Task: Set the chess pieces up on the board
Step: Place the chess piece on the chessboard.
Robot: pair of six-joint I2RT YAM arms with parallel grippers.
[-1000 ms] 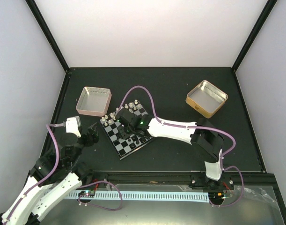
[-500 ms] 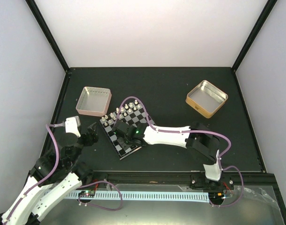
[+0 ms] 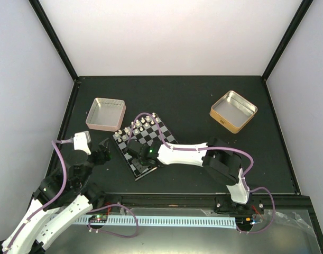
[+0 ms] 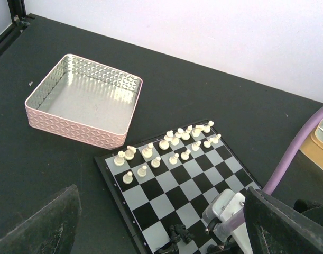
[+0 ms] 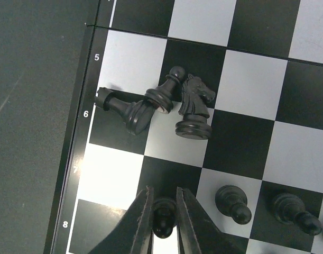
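The board (image 3: 152, 138) lies tilted left of the table's centre. Pale chess pieces (image 4: 166, 144) stand in two rows along its far edge. In the right wrist view, my right gripper (image 5: 164, 211) is shut on a black pawn (image 5: 164, 217) near the board's edge (image 5: 76, 159), by the marks 7 and 8. A black knight (image 5: 194, 108) lies by two black pieces (image 5: 135, 108) lying on their sides. Two more black pieces (image 5: 232, 202) stand to the right. My left gripper (image 3: 102, 152) is open and empty, left of the board.
A pink tin (image 3: 105, 114) stands just beyond the board's far left corner and shows in the left wrist view (image 4: 82, 100). A gold tin (image 3: 233, 110) stands at the far right. The right arm (image 3: 185, 152) and its purple cable reach across the board.
My right gripper has moved from the board's middle towards its near left side. The left arm has not moved.
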